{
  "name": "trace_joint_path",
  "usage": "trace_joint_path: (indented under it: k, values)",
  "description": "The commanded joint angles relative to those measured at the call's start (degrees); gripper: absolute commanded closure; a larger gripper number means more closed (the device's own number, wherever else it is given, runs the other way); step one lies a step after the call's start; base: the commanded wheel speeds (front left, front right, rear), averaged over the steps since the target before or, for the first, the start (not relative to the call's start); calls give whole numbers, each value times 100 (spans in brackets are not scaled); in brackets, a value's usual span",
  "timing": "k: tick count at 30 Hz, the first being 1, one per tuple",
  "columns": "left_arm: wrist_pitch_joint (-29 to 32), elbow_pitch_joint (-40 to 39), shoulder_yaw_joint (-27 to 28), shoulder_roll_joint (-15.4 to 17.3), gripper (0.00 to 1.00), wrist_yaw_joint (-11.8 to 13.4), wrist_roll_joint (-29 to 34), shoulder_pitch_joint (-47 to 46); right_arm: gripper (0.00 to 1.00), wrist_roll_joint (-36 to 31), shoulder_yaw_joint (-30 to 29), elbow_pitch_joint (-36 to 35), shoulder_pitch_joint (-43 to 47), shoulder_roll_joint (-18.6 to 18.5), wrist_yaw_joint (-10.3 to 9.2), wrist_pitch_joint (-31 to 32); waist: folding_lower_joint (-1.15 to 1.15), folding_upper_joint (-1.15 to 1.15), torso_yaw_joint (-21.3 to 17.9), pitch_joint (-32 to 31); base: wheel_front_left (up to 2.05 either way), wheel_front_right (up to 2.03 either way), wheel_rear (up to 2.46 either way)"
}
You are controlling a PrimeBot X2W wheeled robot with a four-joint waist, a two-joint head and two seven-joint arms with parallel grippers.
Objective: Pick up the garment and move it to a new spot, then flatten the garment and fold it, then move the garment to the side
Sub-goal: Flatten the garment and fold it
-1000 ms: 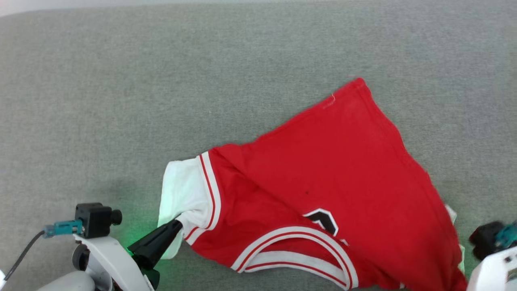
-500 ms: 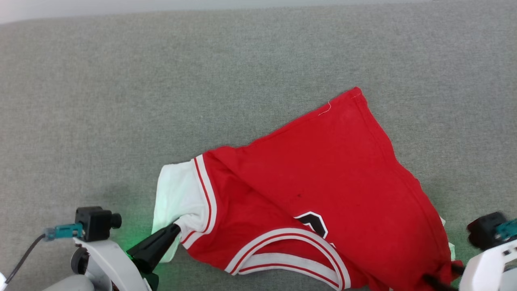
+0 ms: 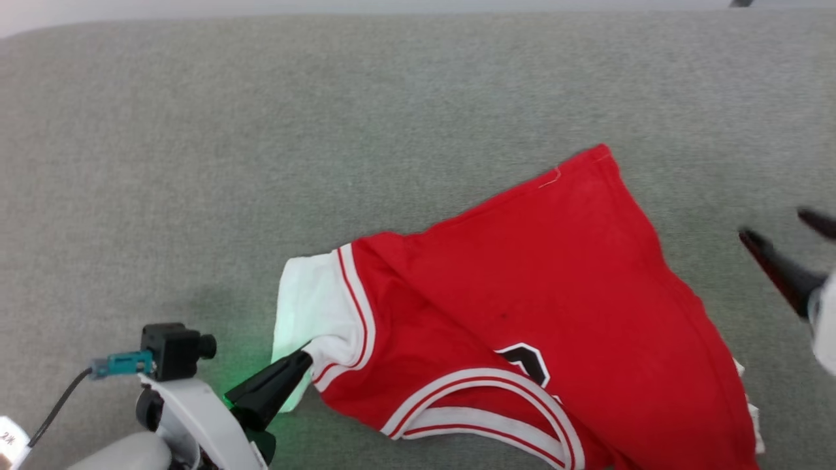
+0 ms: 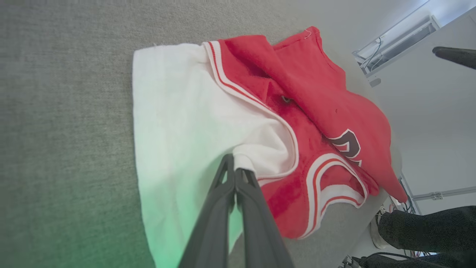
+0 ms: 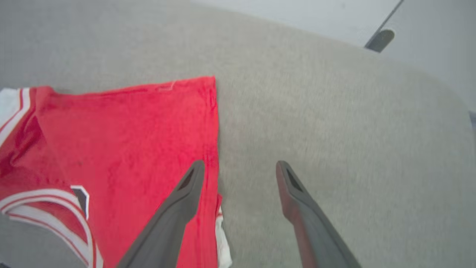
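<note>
Two pincers, two different states: my left gripper (image 3: 302,358) is pinched together on a small fold of the white, turned-out cloth beside the armhole trim (image 3: 353,307) of the garment (image 3: 535,294). My right gripper (image 3: 775,224) stands with its fingers spread and nothing between them, off the jersey's right edge, over the grey upholstered surface (image 3: 261,130). The jersey lies on that surface, toward my near right, and its near end runs out of my head view. I judge the main risk to be a one-handed pull. With only that thin pinch held, the cloth could slip free, or the whole piece could drag and twist around my left hand, deepening the diagonal crease across the red instead of flattening it. My right hand could also go wrong at the edge. From its wrist, one finger (image 5: 193,178) sits over the red border and the other over bare grey, so closing carelessly may catch a single layer or nothing. The jersey's long axis runs diagonally, with the neckline (image 3: 483,385) and armhole end toward me and my left. The hem corner (image 3: 597,160) points away to my far right.
</note>
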Motion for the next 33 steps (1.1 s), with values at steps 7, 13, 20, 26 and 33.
trace_joint_path:
  k: [7,13,20,26,33]
  values:
    - [81,35,-9,-189,100,-66,138,-291,0,-478,1040,1778,-1668,7,2,-681,0,0,425,457,0,0,0]
    - [100,159,-11,-321,100,-101,219,-512,0,-629,1788,3295,-2590,219,2,-970,0,0,588,784,0,0,0]
    - [93,248,-82,-445,100,-105,238,-689,0,-570,2594,4349,-2895,206,2,-975,0,0,700,991,0,0,0]
    - [55,283,-138,-489,100,-99,163,-702,76,-305,2950,4705,-2820,142,3,-1057,0,0,681,974,0,0,0]
    - [-40,454,152,-518,100,-100,113,-814,100,-242,2403,4779,-3109,195,-2,-1941,0,0,620,633,0,0,0]
